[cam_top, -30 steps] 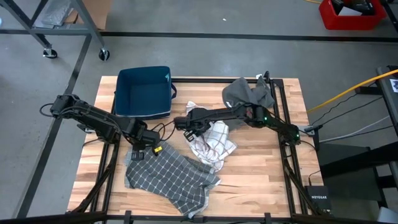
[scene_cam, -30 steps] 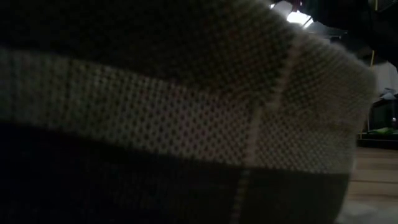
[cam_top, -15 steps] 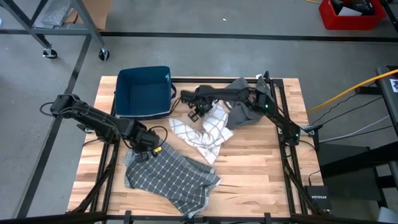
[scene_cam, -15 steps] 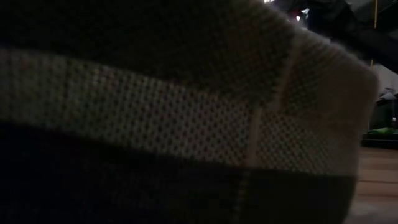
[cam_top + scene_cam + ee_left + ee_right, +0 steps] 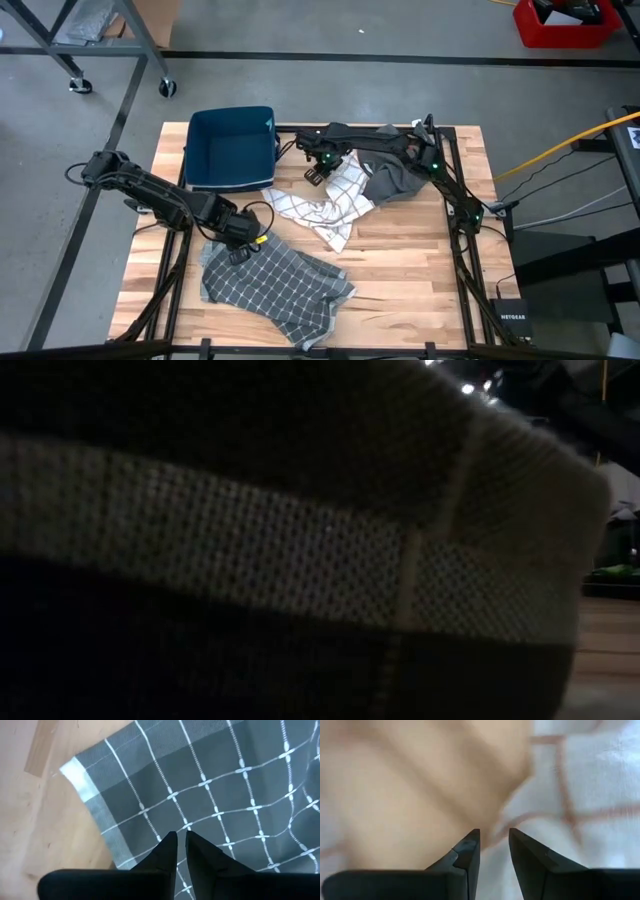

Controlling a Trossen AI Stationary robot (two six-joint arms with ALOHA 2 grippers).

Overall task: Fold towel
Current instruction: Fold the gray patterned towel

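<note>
Left gripper (image 5: pixel 180 838) hovers over the grey checked towel (image 5: pixel 270 285), fingers nearly together and pinching nothing (woven cloth, thin white grid), spread rumpled on the near-left of the wooden table (image 5: pixel 420 270). Right gripper (image 5: pixel 316 172), beside the blue bin (image 5: pixel 232 148), grips a white checked towel (image 5: pixel 325 208), jaws narrowly apart.

From overhead we looked straight down on the whole table (image 5: pixel 400 260). Our low camera faced grey checked cloth (image 5: pixel 300 560) pressed against its lens. The left wrist camera hung close above that same cloth (image 5: pixel 225 785); the right wrist's neared white fabric (image 5: pixel 590 785).
</note>
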